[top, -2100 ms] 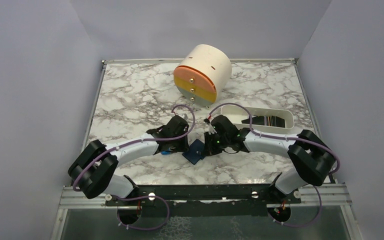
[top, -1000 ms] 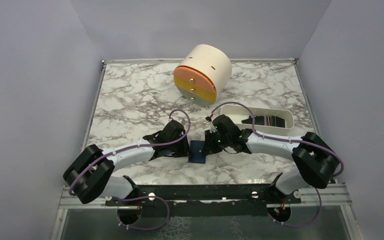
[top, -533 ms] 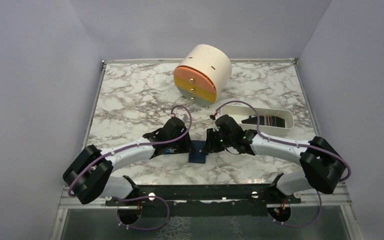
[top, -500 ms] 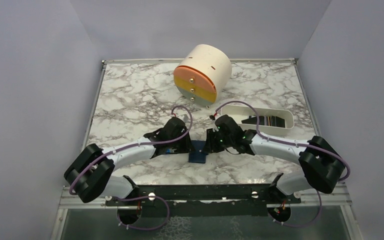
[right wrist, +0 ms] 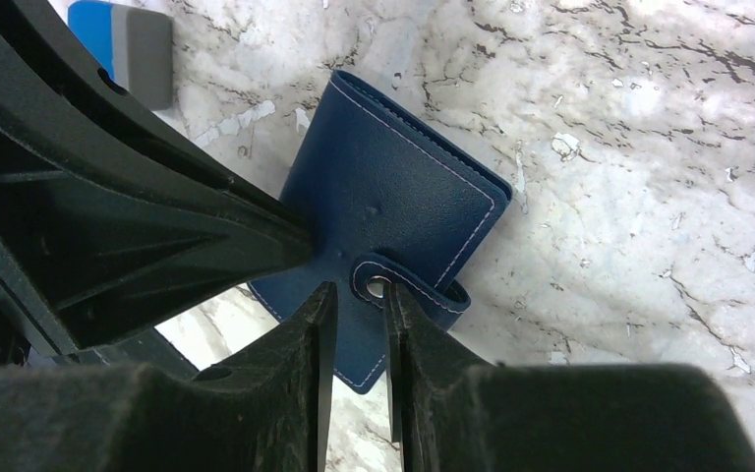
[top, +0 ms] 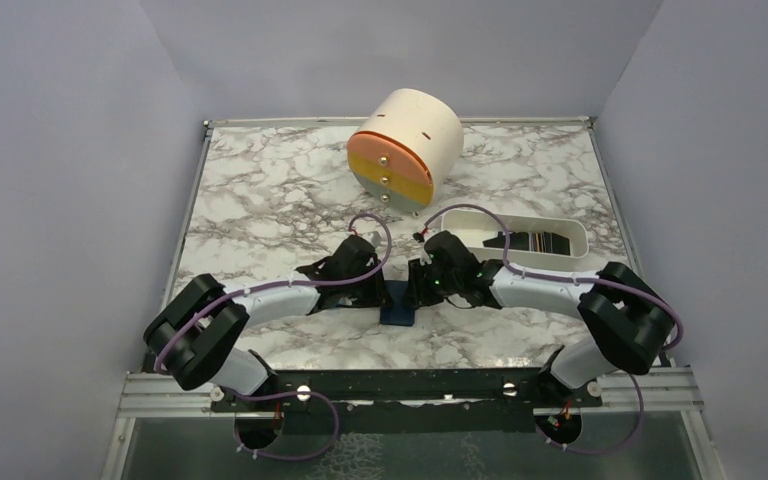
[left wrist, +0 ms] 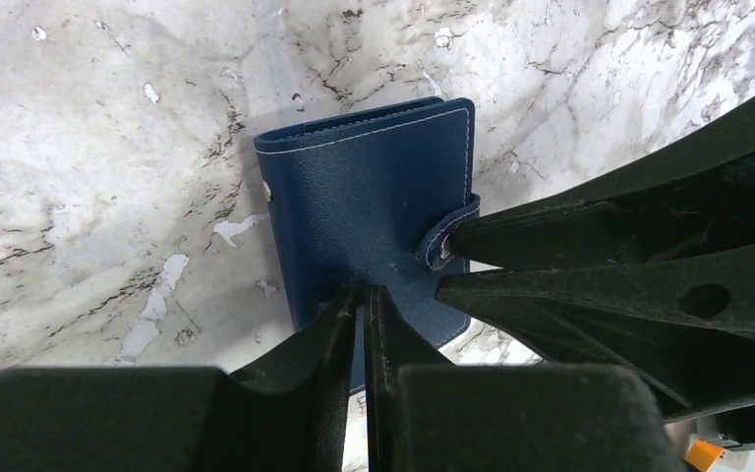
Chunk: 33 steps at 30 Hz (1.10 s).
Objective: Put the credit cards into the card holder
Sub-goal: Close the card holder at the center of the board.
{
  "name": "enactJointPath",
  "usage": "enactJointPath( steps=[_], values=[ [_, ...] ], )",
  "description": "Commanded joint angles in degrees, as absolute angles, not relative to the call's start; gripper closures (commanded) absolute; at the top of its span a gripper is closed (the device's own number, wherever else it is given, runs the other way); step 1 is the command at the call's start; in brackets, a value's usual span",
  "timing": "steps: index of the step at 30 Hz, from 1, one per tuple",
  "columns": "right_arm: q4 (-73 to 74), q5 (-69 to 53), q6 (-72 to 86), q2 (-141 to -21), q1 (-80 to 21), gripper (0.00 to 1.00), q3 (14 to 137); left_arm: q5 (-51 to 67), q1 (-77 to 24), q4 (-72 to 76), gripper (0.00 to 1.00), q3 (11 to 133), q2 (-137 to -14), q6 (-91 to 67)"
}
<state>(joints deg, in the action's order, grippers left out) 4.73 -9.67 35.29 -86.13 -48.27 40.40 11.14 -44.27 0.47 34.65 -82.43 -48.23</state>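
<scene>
Over the last half-second both elbows had drawn inward, and the card holder [top: 397, 302] (closed, flat on the table [top: 260, 200] between the arms) lay squarer than two seconds before. The left claw [left wrist: 364, 293] had its fingers all but together on nothing, tips pressed on the cover; the right claw [right wrist: 357, 287] stood narrowly apart about the snap tab [right wrist: 408, 280], its pinch impossible to tell. Light, soft and likely to skate on marble, it seemed best pinned by the cover and taken by the tab's free end.
</scene>
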Motion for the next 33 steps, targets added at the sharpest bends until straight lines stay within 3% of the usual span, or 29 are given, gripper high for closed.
enactJointPath(
  steps=[1,33],
  values=[
    [2.59,-12.55,34.10,-87.53,-48.59,0.76,40.67,11.27,-44.38,0.48,0.88,33.55,-84.14,-47.55],
    [10.66,-8.35,33.78,-95.83,-48.53,0.90,45.70,11.07,-44.36,0.77,0.88,32.51,-83.77,-47.55]
  ],
)
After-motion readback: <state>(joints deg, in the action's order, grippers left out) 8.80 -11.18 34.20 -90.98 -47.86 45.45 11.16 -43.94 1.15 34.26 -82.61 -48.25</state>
